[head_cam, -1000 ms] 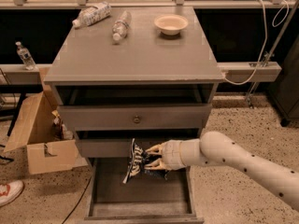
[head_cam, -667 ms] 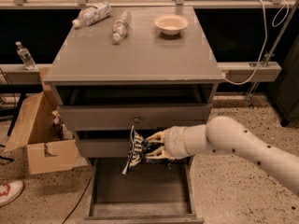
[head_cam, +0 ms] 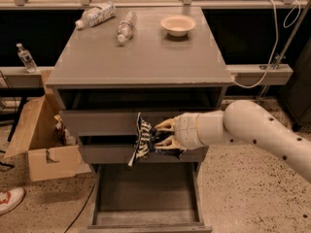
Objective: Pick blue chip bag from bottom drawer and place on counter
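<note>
My gripper (head_cam: 161,136) is shut on the blue chip bag (head_cam: 142,140), a crumpled navy foil bag with white lettering. It holds the bag in the air in front of the two upper drawer fronts, well above the open bottom drawer (head_cam: 146,198), whose grey box interior shows nothing inside. The white arm reaches in from the right. The counter (head_cam: 141,57) is the flat grey cabinet top above the bag.
Two clear plastic bottles (head_cam: 95,14) (head_cam: 125,27) lie at the counter's back left and a shallow bowl (head_cam: 178,25) sits at its back right. A cardboard box (head_cam: 41,140) stands left of the cabinet. Another bottle (head_cam: 25,57) stands on a ledge at left.
The gripper has lifted the chip bag upward, from just above the bottom drawer to the level of the middle drawer fronts. The arm has risen with it.
</note>
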Tool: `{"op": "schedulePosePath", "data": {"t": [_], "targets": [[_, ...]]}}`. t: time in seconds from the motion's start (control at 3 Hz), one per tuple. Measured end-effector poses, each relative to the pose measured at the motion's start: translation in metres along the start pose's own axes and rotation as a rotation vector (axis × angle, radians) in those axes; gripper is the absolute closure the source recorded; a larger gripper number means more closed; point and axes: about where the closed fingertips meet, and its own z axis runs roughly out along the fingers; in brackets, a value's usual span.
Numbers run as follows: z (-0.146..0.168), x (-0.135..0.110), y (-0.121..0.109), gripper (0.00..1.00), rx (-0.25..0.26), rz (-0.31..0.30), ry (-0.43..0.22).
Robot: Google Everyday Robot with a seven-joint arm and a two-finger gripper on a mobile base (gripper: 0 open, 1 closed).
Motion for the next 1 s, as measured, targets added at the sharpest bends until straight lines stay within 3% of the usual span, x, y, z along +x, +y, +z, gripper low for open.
{"op": "schedulePosePath", "data": {"t": [0.33, 1.0], "targets": [[-0.016, -0.007, -0.029, 1.0, 0.04, -0.003, -0.006], [-0.076, -0.029, -0.149, 1.0, 0.139, -0.035, 0.088]]}}
